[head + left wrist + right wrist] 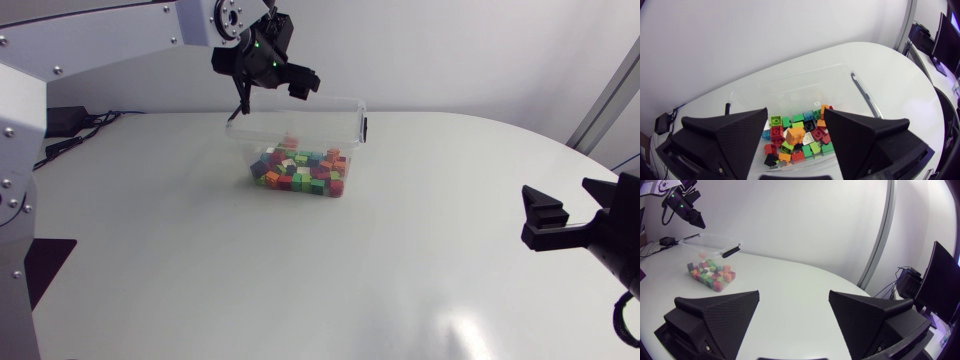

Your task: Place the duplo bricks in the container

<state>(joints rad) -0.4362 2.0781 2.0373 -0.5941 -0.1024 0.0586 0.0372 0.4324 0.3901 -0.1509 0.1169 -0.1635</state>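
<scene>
Duplo bricks [300, 172] in mixed colours lie heaped inside the clear plastic container [350, 108], upper centre of the head view. Hard, light and studded, they should pinch best across flat sides. Left gripper [268, 78] hangs above the container's rim, fingers wide apart, empty. Right gripper [572, 208], at right over the tabletop [300, 280], is likewise spread and empty.

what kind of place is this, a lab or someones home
Most likely a robotics lab or test bench, not a home. It has a plain white table, a robot's left hand open over a clear container of mixed duplo bricks, and its right hand open off to the side.
</scene>
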